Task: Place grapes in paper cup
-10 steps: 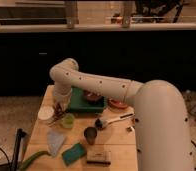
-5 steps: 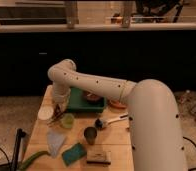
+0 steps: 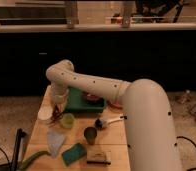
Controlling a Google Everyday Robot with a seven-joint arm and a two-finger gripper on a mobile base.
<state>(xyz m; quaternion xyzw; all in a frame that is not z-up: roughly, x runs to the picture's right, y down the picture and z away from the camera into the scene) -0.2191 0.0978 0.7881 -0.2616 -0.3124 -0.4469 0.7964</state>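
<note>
My gripper (image 3: 55, 113) hangs from the white arm at the left side of the wooden table (image 3: 111, 142). It is shut on the grapes (image 3: 55, 118), a small dark red-purple bunch at its tip. The paper cup (image 3: 43, 114), short and white, stands right beside the gripper on its left. The grapes are at the cup's right rim, a little above the table; I cannot tell whether they touch it.
A lime-green cup (image 3: 67, 120) stands just right of the gripper and a dark metallic cup (image 3: 90, 134) further right. A green tray (image 3: 78, 100) lies behind. A brush (image 3: 105, 122), a pale cloth (image 3: 55, 141), a teal sponge (image 3: 73, 153) and a dark block (image 3: 98, 158) lie in front.
The gripper with the grapes has moved down and a little left, closer to the white paper cup. The things on the table have not moved.
</note>
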